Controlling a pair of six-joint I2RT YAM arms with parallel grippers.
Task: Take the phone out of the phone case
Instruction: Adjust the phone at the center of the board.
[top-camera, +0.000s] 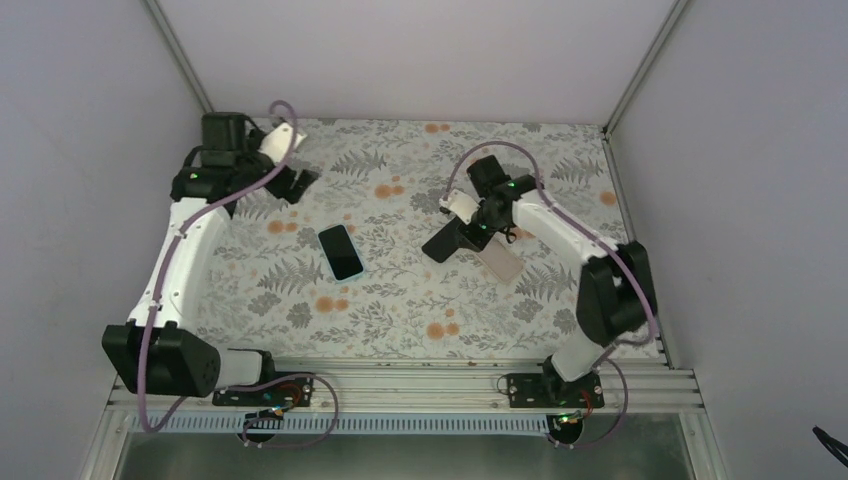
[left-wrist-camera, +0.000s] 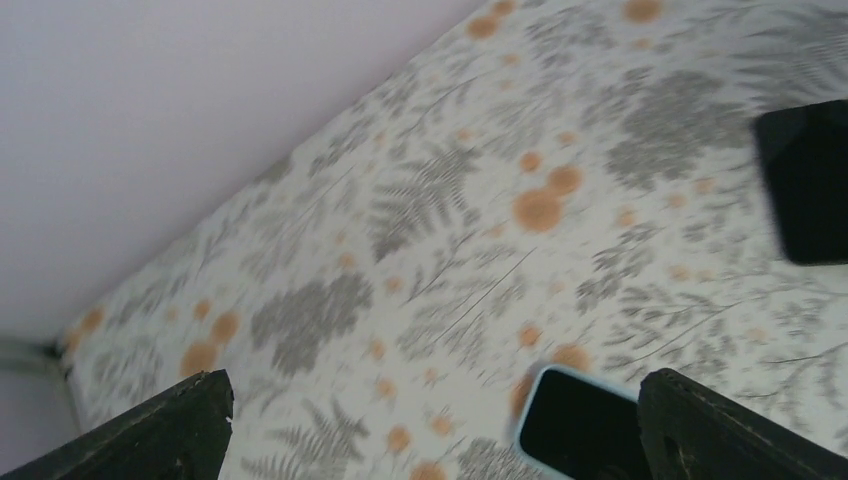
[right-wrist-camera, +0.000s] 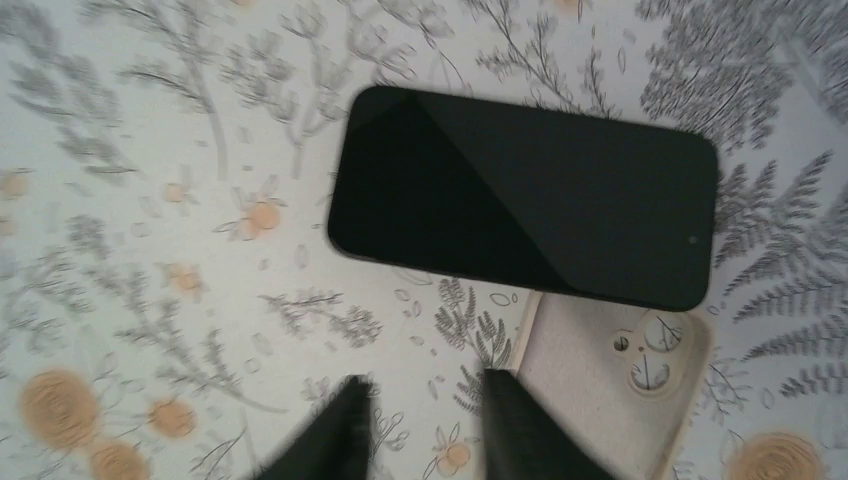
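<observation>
A bare black phone (right-wrist-camera: 520, 195) lies flat on the floral table, also in the top view (top-camera: 447, 243). Right beside it lies an empty beige case (right-wrist-camera: 610, 375), inside up, camera holes showing; it is also in the top view (top-camera: 504, 263). My right gripper (right-wrist-camera: 430, 420) hovers just over them, nearly closed and empty, with one finger above the case's edge; in the top view it (top-camera: 480, 232) is above the pair. A second phone in a light blue case (top-camera: 341, 251) lies mid-table and shows between my left fingers (left-wrist-camera: 580, 425). My left gripper (left-wrist-camera: 440, 440) is wide open and empty at the back left (top-camera: 298, 183).
The floral cloth (top-camera: 400, 310) covers the table. White walls enclose the back and both sides. A metal rail (top-camera: 400, 380) with the arm bases runs along the near edge. The bare black phone also shows at the right edge of the left wrist view (left-wrist-camera: 805, 180).
</observation>
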